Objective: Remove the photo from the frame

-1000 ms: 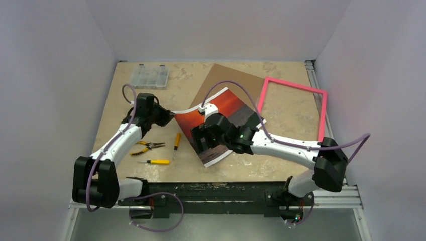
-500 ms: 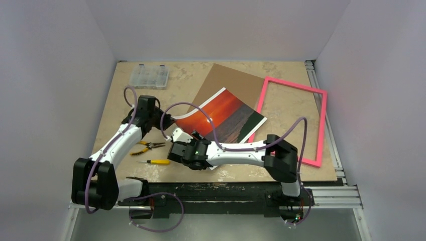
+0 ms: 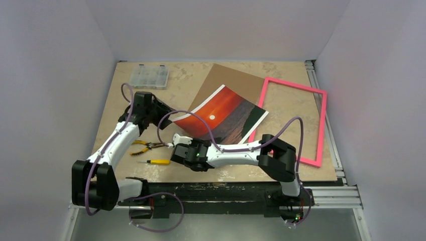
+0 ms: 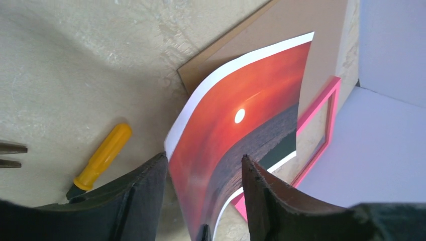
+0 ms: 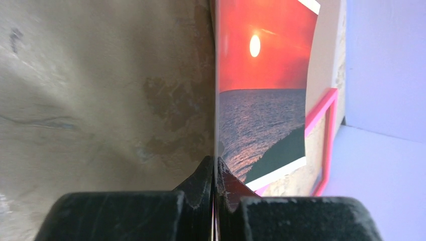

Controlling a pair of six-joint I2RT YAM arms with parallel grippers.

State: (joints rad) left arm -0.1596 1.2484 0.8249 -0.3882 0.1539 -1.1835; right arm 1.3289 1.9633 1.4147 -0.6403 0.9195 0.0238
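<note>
One near edge of the photo (image 3: pixel 226 113) sits clamped in the right gripper (image 5: pixel 215 160); left gripper (image 4: pixel 203 159) gapes around its left corner.

Everything is carried by a beige, marble-patterned table top (image 3: pixel 186 83). Towards its far edge a flat brown rectangular board (image 3: pixel 236 80) is laid at an angle, and the near part of this board is covered by a red-orange sunset print (image 3: pixel 226 108). Just to the right of the board a thin bright pink rectangular picture frame (image 3: pixel 296 85) is laid flat, and the table surface is seen through it. Whether the frame and the board touch cannot be told. Well to the left of the board, a clear plastic compartment box (image 3: pixel 147 76) is placed. Nearer than the board and to its left, yellow-handled pliers (image 3: pixel 145 146) and a yellow-handled screwdriver (image 3: pixel 156 161) are found, close together but apart.
</note>
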